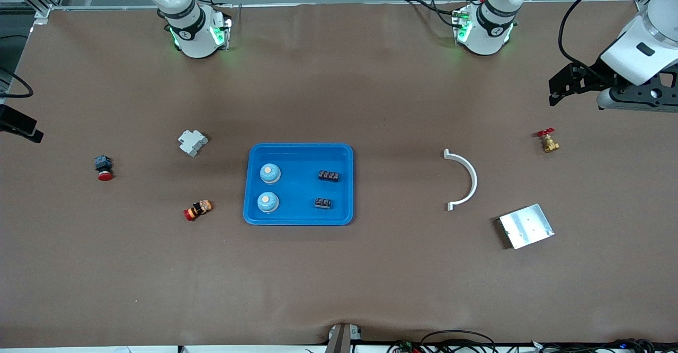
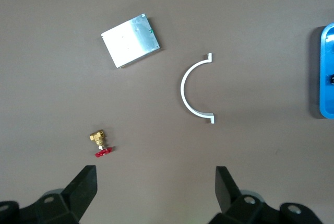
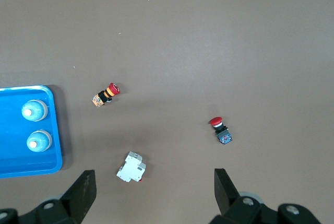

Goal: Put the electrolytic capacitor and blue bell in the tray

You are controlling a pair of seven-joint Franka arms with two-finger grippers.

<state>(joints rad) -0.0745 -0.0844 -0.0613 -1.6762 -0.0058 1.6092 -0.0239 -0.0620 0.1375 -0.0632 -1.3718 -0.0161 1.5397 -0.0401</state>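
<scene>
The blue tray (image 1: 298, 183) is set near the middle of the table (image 1: 371, 279), well inside every edge. Two blue bells (image 1: 270, 173) are seen in the tray's half toward the right arm's end, one nearer the front camera than the other, each standing upright with its pale button on top. Two small dark capacitor blocks (image 1: 328, 175) are laid in the tray's other half, likewise one nearer the camera than the other, apart from the bells and from each other. From this layout the task is judged to be finished, or very nearly so.

The left gripper (image 2: 156, 182) is held high over the table's edge at the left arm's end, near the corner by the bases; its jaws are spread wide and nothing is carried. The right gripper (image 3: 154, 182) is only partly shown in the front view, at its far left edge; its own wrist view looks down on the right arm's end of the table from well above, jaws likewise parted and bare. Both arms are judged to be parked clear so the tray is left unobstructed.

Left outside the tray are a white half ring (image 1: 463, 179), a silver plate (image 1: 526, 226), a brass valve (image 1: 549, 141), a white breaker (image 1: 192, 142) and two red push buttons (image 1: 104, 167).
</scene>
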